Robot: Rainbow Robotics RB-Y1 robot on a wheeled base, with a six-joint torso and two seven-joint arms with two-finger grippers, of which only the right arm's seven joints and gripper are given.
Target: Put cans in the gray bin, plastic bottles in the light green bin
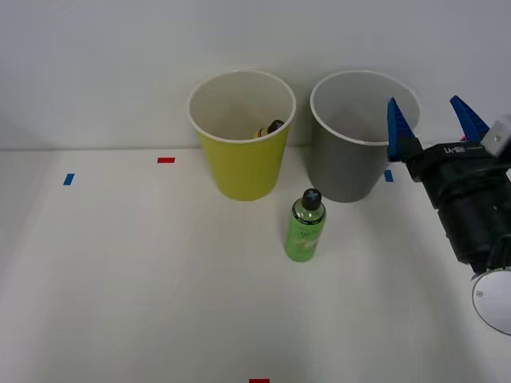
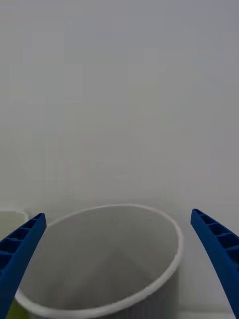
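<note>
Tape marks dotted the white desk (image 1: 120, 271) in the front view: a blue tape mark (image 1: 69, 179) far to the left, a red tape mark (image 1: 166, 160) a little further right and nearer the wall, and another red mark (image 1: 259, 381) at the near edge. Right of those stood the light green bin (image 1: 243, 163), upright against the pale wall (image 1: 96, 64), its white inside open to the camera; against its inner right wall lay a dark-capped yellowish bottle (image 1: 269, 129), only the cap and a bit of the neck showing over the rim. Just in front of the gap between the two bins stood the green bottle (image 1: 305, 227), upright on the desk, black cap on top and pale label facing forward, apart from both bins. Right of the yellow-green one stood the gray bin (image 1: 349, 163), upright, the two rims close but not touching. In the wrist view its white rim and pale inside (image 2: 107, 259) lay directly ahead between the two blue ribbed fingers (image 2: 20, 254), and a sliver of the yellow-green bin's rim showed at one edge. Furthest right, the right gripper (image 1: 437, 121) hung beside the gray bin's right rim, its jaws spread wide with nothing between them, black wrist housing trailing toward the near right corner. Another blue tape mark (image 1: 388, 175) peeked out between gray bin and gripper.
</note>
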